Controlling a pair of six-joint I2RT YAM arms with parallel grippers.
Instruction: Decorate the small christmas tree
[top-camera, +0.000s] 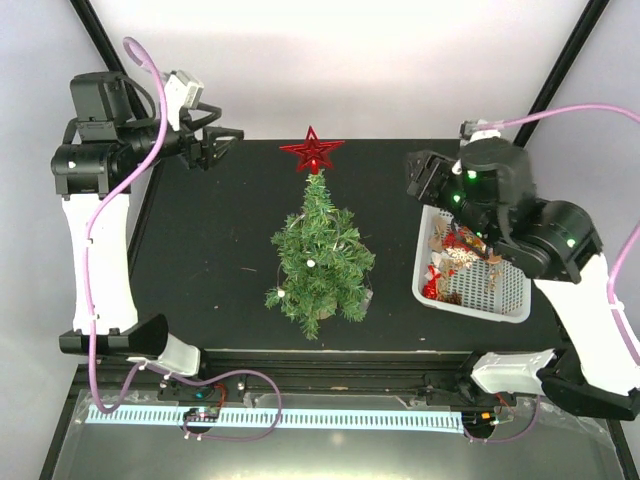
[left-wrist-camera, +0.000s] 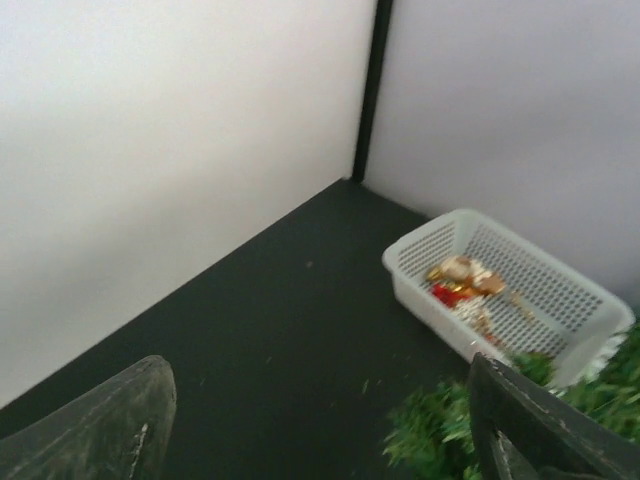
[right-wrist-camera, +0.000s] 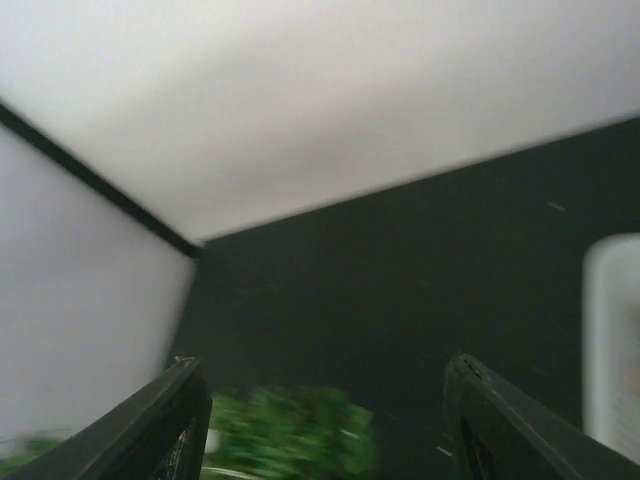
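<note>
Nearest the arm bases, the small christmas tree (top-camera: 320, 255) stands upright mid-table. The white basket (top-camera: 470, 308) sits just to its right, a jumble of red and gold ornaments (top-camera: 455, 255) inside. Over the basket's far end hangs the right gripper (top-camera: 420, 178), fingers spread and empty. Further back, the left gripper (top-camera: 215, 145) is likewise released, holding nothing. The risk I see: an arm sweeping in low could snag branches and topple the tree, or knock the red star (top-camera: 313, 152) off its tip. One tree, one star, one basket, two grippers; the ornaments are too tangled to count.
</note>
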